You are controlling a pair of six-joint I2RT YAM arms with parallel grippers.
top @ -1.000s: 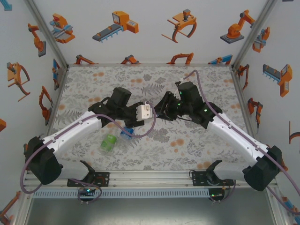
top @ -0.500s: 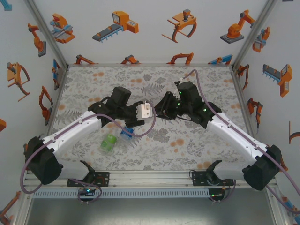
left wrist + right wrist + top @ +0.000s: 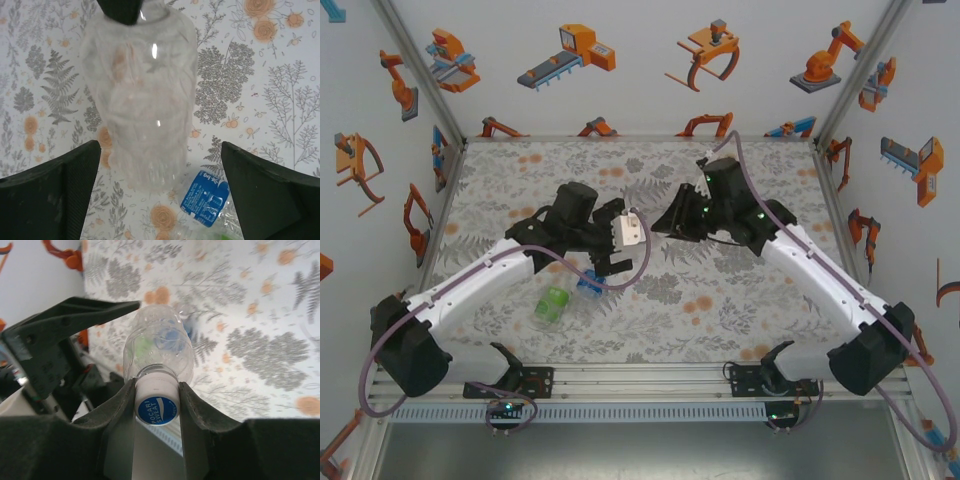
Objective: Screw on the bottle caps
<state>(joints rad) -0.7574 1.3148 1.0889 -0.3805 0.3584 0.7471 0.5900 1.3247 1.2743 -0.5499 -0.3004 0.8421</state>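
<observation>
A clear unlabelled bottle (image 3: 159, 347) hangs in the air by its neck. Its white cap (image 3: 156, 402) with a blue top sits on the neck, and my right gripper (image 3: 156, 390) is shut on that cap. In the left wrist view the same bottle (image 3: 142, 100) stands between the wide-apart fingers of my left gripper (image 3: 160, 146), which is open and touches nothing. On the table below lie a blue-labelled bottle (image 3: 206, 197) and a green-labelled bottle (image 3: 552, 303). In the top view my left gripper (image 3: 620, 240) and right gripper (image 3: 665, 222) meet over the table's middle.
The floral tablecloth (image 3: 740, 300) covers the table, with walls at the left, right and back. The two lying bottles rest under the left arm's forearm (image 3: 480, 275), near the front left.
My right gripper has moved a little with the capped bottle. The left gripper has shifted only slightly.
</observation>
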